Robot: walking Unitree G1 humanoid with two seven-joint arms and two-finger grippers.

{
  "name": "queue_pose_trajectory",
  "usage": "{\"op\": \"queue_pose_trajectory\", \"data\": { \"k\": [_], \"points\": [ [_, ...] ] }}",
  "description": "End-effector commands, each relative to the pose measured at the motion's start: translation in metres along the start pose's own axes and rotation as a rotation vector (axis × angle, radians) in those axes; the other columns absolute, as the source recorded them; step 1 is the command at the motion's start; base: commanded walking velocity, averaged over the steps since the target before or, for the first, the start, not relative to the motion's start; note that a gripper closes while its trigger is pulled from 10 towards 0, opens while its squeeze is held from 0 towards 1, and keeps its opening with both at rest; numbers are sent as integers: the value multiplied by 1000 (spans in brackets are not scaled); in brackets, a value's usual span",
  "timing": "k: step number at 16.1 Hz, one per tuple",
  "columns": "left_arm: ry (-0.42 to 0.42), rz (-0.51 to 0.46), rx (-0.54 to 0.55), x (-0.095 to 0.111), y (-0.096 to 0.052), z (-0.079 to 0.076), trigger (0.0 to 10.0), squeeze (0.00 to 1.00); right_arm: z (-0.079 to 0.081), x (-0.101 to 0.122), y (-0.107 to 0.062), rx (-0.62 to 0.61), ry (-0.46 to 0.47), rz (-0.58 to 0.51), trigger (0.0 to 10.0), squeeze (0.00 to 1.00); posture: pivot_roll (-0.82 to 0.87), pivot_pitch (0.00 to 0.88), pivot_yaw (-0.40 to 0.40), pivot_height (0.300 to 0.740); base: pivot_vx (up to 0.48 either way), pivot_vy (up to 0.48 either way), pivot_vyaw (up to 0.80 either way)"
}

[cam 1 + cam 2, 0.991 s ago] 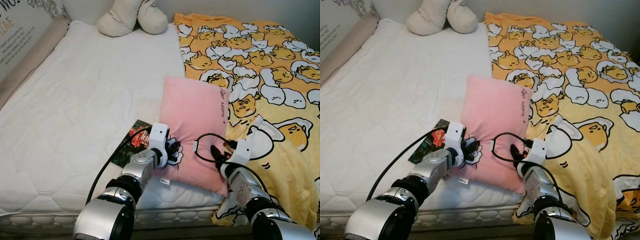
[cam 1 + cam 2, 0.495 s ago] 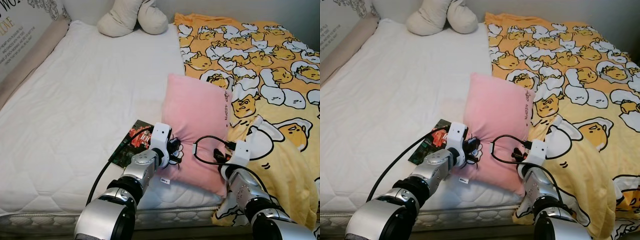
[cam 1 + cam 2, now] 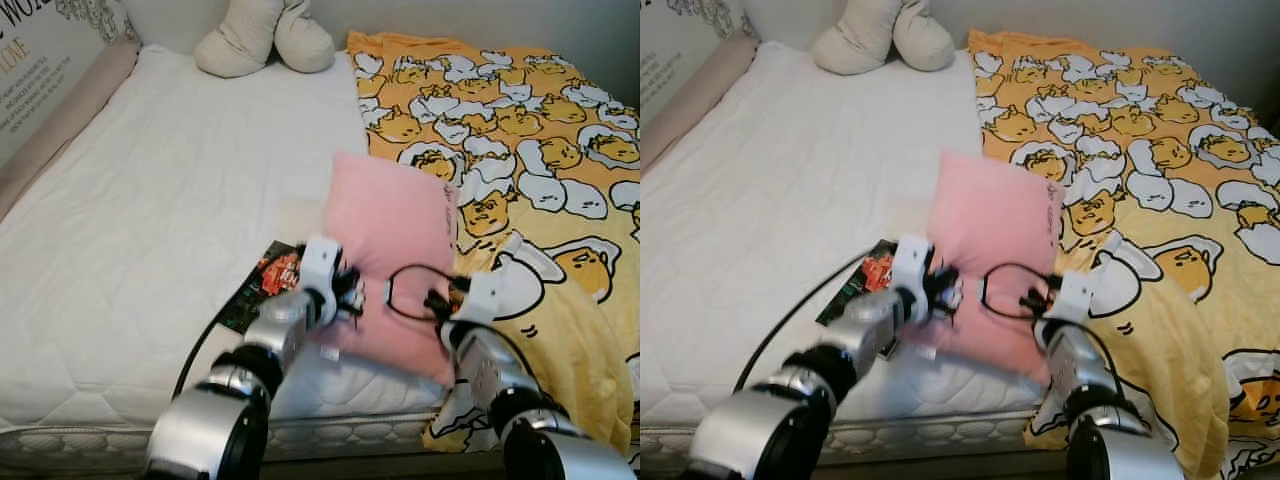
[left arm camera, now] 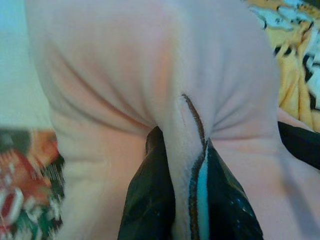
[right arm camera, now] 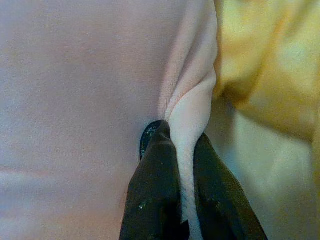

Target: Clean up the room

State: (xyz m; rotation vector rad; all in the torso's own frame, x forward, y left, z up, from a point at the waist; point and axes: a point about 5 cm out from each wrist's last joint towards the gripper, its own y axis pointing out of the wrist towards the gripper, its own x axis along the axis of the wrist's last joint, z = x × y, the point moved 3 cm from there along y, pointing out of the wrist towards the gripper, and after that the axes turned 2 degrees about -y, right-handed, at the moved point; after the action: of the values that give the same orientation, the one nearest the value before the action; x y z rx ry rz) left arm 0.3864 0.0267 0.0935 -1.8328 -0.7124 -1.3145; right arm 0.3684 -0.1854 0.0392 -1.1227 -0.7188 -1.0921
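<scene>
The pink pillow [image 3: 390, 250] is near the front edge of the bed [image 3: 150, 230], tipped up a little, half on the white side and half on the yellow blanket [image 3: 530, 150]. The left pincer [image 4: 182, 165] pinches a fold of the pillow tight on its left edge. The right pincer [image 5: 180, 165] pinches a fold on its right edge. So the pillow is picked up, but it is not at the top of the bed yet, where the cream cushions [image 3: 265, 35] sit. A small book [image 3: 262, 282] lies flat just beside the pillow, partly under it. The blanket looks bunched up at the front corner. I think most of the tidying is left to do.
</scene>
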Motion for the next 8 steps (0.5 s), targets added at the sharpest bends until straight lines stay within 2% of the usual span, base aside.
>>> {"op": "queue_pose_trajectory", "data": {
  "k": [1, 3, 4, 6, 7, 8],
  "points": [
    [71, -126, -31, 40, 0, 3, 0, 0, 10, 35, 4, 54, -34, -128, 0, 0, 84, 0, 10, 740, 0, 0, 0],
    [83, -210, -64, 63, -3, 2, 0, 0, 24, 63, 4, 111, -65, -235, 0, 0, 82, 0, 15, 740, 0, 0, 0],
    [81, -279, -73, 79, -8, 5, 0, 0, 32, 84, 0, 138, -105, -324, 0, 0, 94, 0, 18, 740, 0, 0, 0],
    [83, -363, -46, 95, -20, 13, 0, 0, 37, 110, -12, 131, -183, -447, 0, 0, 94, 0, 26, 740, 0, 0, 0],
    [83, -363, -46, 95, -20, 13, 0, 0, 37, 110, -12, 131, -183, -447, 0, 0, 94, 0, 26, 740, 0, 0, 0],
    [104, -409, 36, 98, -28, 23, 0, 0, 37, 111, -19, 110, -206, -479, 10000, 0, 94, 0, 21, 740, 0, 0, 0]
  ]
}}
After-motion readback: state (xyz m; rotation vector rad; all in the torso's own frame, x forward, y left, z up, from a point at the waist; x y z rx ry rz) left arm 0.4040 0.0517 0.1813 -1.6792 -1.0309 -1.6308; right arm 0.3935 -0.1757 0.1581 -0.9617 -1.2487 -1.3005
